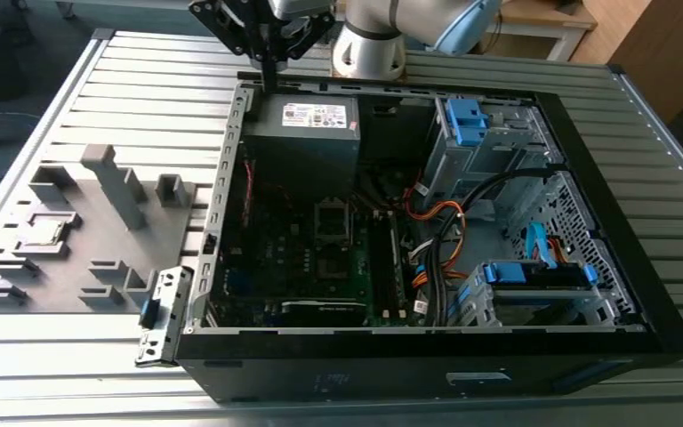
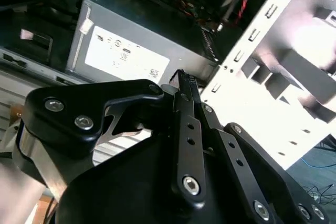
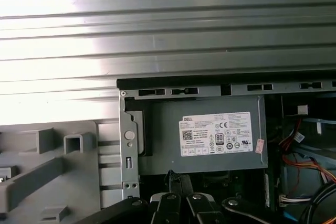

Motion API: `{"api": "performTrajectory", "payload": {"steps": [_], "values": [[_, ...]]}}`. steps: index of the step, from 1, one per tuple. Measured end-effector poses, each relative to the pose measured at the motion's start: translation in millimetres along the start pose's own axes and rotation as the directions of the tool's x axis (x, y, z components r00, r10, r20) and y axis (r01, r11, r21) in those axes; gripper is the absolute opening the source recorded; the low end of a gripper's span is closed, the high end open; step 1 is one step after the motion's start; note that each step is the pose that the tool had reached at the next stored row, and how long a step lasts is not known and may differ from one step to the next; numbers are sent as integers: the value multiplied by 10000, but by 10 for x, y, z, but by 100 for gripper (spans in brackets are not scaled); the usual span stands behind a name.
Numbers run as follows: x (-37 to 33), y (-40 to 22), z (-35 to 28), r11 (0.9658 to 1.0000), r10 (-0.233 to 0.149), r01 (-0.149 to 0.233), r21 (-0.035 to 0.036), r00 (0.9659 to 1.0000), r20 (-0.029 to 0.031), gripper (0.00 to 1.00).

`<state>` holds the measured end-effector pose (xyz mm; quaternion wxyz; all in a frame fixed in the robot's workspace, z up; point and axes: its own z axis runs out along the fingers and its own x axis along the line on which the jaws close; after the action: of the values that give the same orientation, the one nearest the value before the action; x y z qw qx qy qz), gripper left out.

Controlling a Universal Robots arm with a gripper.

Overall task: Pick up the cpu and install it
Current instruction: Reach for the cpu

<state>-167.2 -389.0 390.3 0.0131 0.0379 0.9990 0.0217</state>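
The cpu (image 1: 49,232) is a small, thin square chip with its pale silvery-grey top facing up, tiny next to the black computer case (image 1: 626,294). It lies flat in a shallow square nest on the grey fixture plate (image 1: 81,302), toward the plate's side at the exterior view's left. It sits outside the case and well apart from the case wall. The tall grey blocks (image 1: 116,182) stand near it, between it and the case. Its edges look roughly square to the nest's sides. Surface detail is too small to tell.
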Motion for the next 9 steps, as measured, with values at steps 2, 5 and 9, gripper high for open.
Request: {"api": "performTrajectory", "payload": {"steps": [2,5,9], "values": [[54,4,2,10000,-1,1,0,10000,0,11],[122,12,5,10000,1,-1,0,10000,0,11],[199,22,9,10000,-1,1,-1,10000,1,11]]}}
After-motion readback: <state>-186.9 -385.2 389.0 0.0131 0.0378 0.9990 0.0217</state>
